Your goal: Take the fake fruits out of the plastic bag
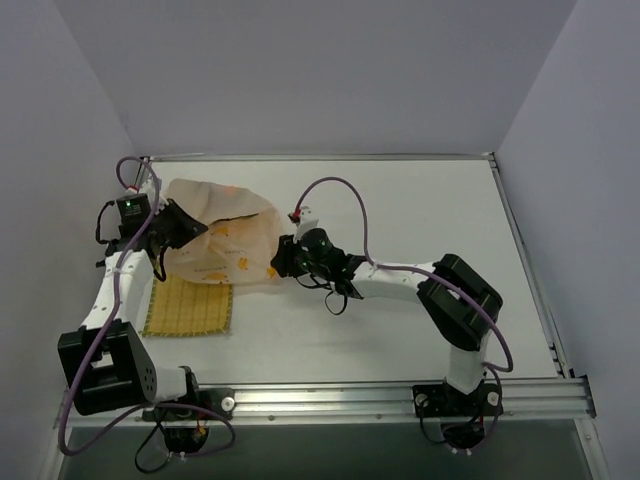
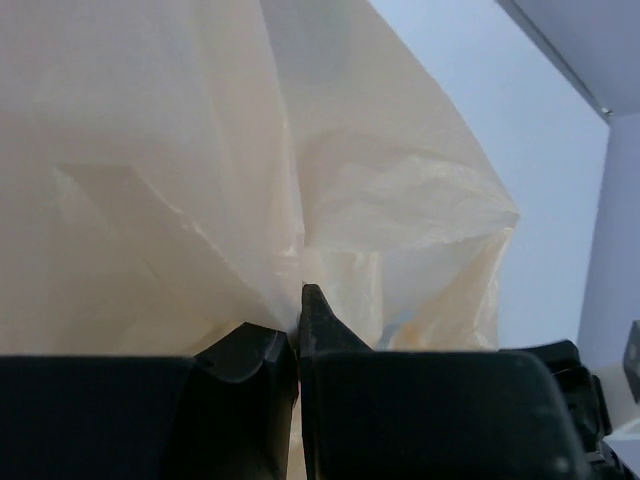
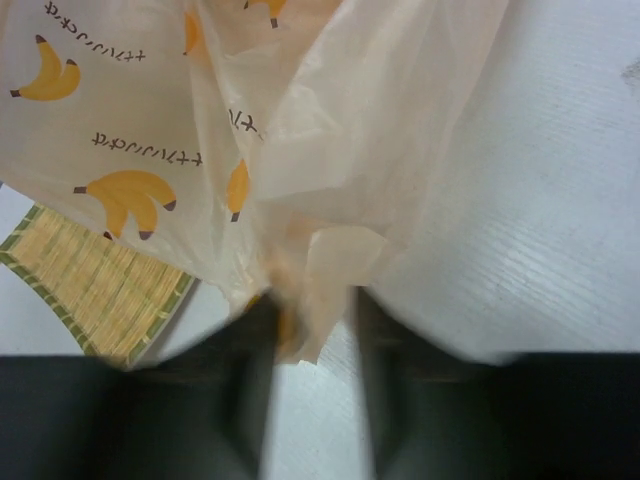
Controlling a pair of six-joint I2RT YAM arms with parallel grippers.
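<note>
The plastic bag (image 1: 228, 235), pale peach with printed yellow bananas, lies crumpled at the table's left, partly over the mat. My left gripper (image 1: 186, 228) is at the bag's left end, shut on a fold of the bag (image 2: 150, 150); the jaws (image 2: 298, 305) pinch the film between them. My right gripper (image 1: 278, 262) is at the bag's right edge. In the right wrist view its jaws (image 3: 312, 315) stand apart, blurred, with a loose flap of the bag (image 3: 330, 120) hanging between them. No fake fruits show in any view.
A flat yellow woven mat (image 1: 190, 305) lies under the bag's near edge and shows in the right wrist view (image 3: 90, 290). Grey walls stand behind and on both sides. A metal rail (image 1: 380, 395) runs along the near edge.
</note>
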